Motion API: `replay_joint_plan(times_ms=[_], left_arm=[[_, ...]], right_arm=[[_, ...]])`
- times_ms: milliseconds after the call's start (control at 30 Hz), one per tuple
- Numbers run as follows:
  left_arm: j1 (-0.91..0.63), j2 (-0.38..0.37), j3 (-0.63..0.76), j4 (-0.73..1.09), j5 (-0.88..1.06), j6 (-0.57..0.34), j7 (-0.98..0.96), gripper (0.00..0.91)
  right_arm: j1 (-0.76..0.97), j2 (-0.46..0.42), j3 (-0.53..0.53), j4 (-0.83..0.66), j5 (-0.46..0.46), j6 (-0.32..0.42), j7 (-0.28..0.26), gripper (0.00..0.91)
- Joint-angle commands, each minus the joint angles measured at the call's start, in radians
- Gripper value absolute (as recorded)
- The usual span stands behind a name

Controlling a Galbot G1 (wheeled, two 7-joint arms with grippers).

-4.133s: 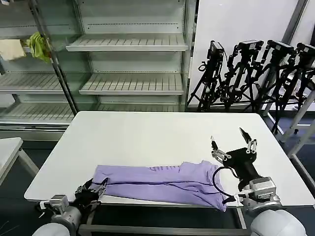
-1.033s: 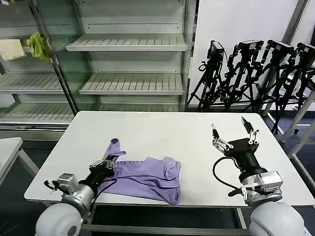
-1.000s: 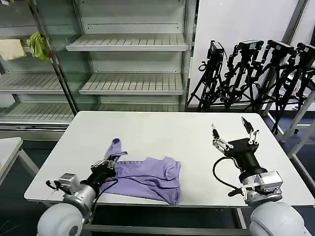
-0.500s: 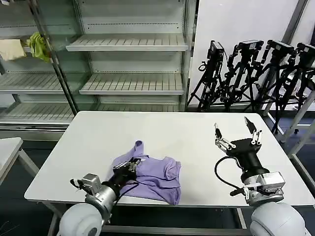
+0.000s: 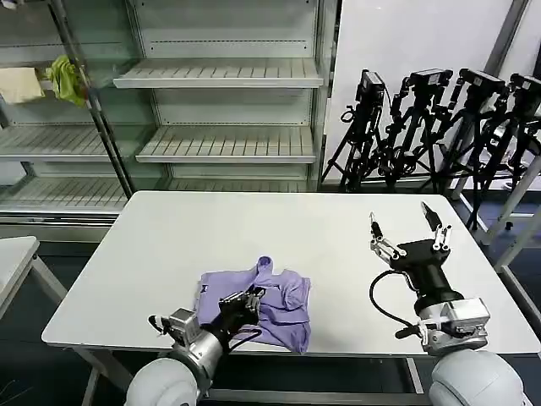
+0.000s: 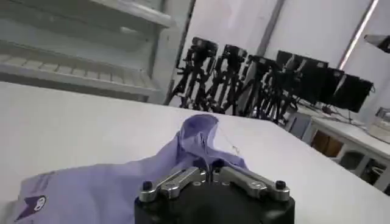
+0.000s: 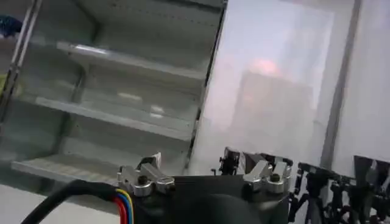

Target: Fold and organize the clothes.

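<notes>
Shirt: a soft lavender short-sleeved T-shirt [image 5: 269,298] is bunched on the white surface [image 5: 279,228], near its front edge.
Left pincer [image 5: 251,295]: pressed together on a raised shirt fold.
Right pincer [image 5: 404,229]: spread, held above the surface, well apart.

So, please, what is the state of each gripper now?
Left gripper: jaws shut on the T-shirt, a fold lifted.
Right gripper: jaws open, holding nothing.

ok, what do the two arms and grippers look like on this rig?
Both arms: rounded light-grey shells, silver wrist collars, black gripper bodies with silver metal fingers. A looping black cable runs along the right gripper; red, yellow and blue wires show at its wrist. The left gripper has a thinner black cable.
</notes>
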Motion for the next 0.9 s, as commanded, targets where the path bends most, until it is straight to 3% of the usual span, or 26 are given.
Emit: replay_joint_plan(times_ms=[33, 300, 400, 433, 467, 600, 667, 900], left_arm=[[-0.008, -0.01, 0.034, 0.02, 0.017, -0.001, 0.003, 0.01], [-0.027, -0.026, 0.043, 0.063, 0.025, -0.001, 0.004, 0.01], [-0.03, -0.034, 0.049, 0.07, 0.03, -0.002, 0.004, 0.071], [-0.033, -0.036, 0.051, 0.076, 0.03, -0.002, 0.003, 0.252], [-0.034, -0.037, 0.052, 0.078, 0.03, -0.002, 0.003, 0.312], [-0.042, -0.047, 0.055, 0.089, 0.031, -0.002, 0.003, 0.343], [-0.044, -0.05, 0.056, 0.094, 0.033, -0.005, 0.004, 0.907], [-0.038, -0.047, 0.054, 0.071, 0.033, -0.007, 0.005, 0.907]], right_arm=[[-0.001, 0.001, -0.001, 0.0, -0.004, 0.003, -0.001, 0.907], [-0.007, 0.002, -0.002, 0.008, -0.008, 0.005, -0.001, 0.907], [-0.01, 0.003, -0.002, 0.011, -0.01, 0.005, 0.0, 0.907], [-0.012, 0.004, -0.003, 0.012, -0.012, 0.005, 0.0, 0.907], [-0.013, 0.004, -0.003, 0.013, -0.013, 0.005, 0.0, 0.907], [-0.017, 0.007, -0.003, 0.016, -0.016, 0.005, 0.0, 0.907], [-0.021, 0.009, -0.004, 0.018, -0.018, 0.005, -0.001, 0.907], [-0.023, 0.009, -0.002, 0.024, -0.021, 0.005, -0.002, 0.907]])
